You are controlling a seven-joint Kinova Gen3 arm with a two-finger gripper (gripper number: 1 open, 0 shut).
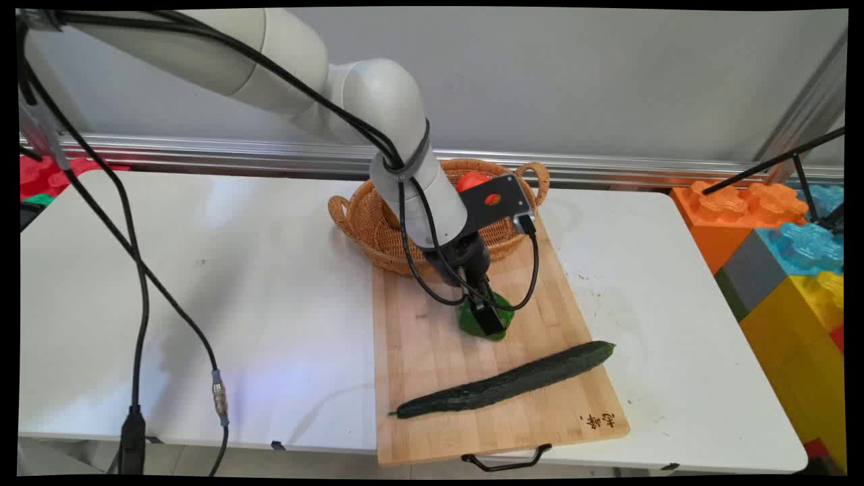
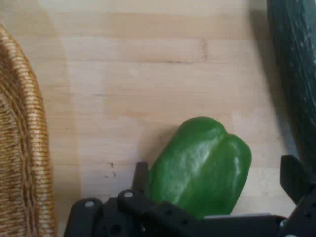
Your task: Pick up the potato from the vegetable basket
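A green bell pepper (image 1: 470, 324) lies on the wooden cutting board (image 1: 432, 364), just in front of a wicker basket (image 1: 361, 223). My gripper (image 1: 487, 316) is lowered right onto it. In the hand view the gripper (image 2: 217, 180) is open around the pepper (image 2: 202, 165): the left finger (image 2: 140, 175) is at the pepper's side and the right finger (image 2: 295, 177) stands apart from it. A long dark cucumber (image 1: 506, 381) lies slanted across the board's near part, and shows as the dark cucumber (image 2: 296, 74) at the hand view's right edge.
The basket (image 2: 22, 148) holds a red item (image 1: 470, 181), partly hidden by the arm. Big toy blocks (image 1: 776, 256) stand off the table's right end. Black cables (image 1: 138, 290) hang over the table's left part. A black handle (image 1: 506, 462) sticks out from the board's front edge.
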